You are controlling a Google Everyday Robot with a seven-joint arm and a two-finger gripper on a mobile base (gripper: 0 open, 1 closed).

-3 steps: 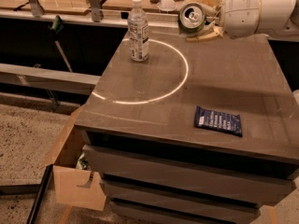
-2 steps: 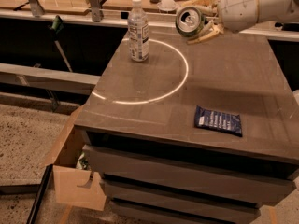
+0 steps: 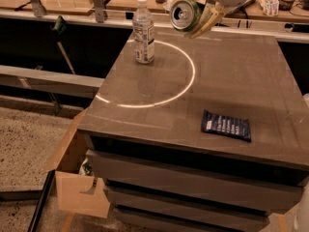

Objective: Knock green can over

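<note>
The green can (image 3: 184, 14) is tipped on its side in the air, its silver top and pull tab facing the camera, above the far edge of the dark table (image 3: 236, 76). My gripper (image 3: 190, 13) reaches in from the top right. Its pale fingers (image 3: 206, 22) close around the can's body above and below and hold it clear of the tabletop. The arm behind it is cut off by the top edge of the view.
A clear plastic bottle (image 3: 144, 30) with a white cap stands upright at the table's far left, on a ring of light (image 3: 189, 79). A dark blue packet (image 3: 226, 125) lies front right. An open cardboard box (image 3: 72, 178) sits on the floor at the left.
My gripper has carried the green can up and to the left, from just over the table's far edge to higher in the air. The bottle and packet have not moved.
</note>
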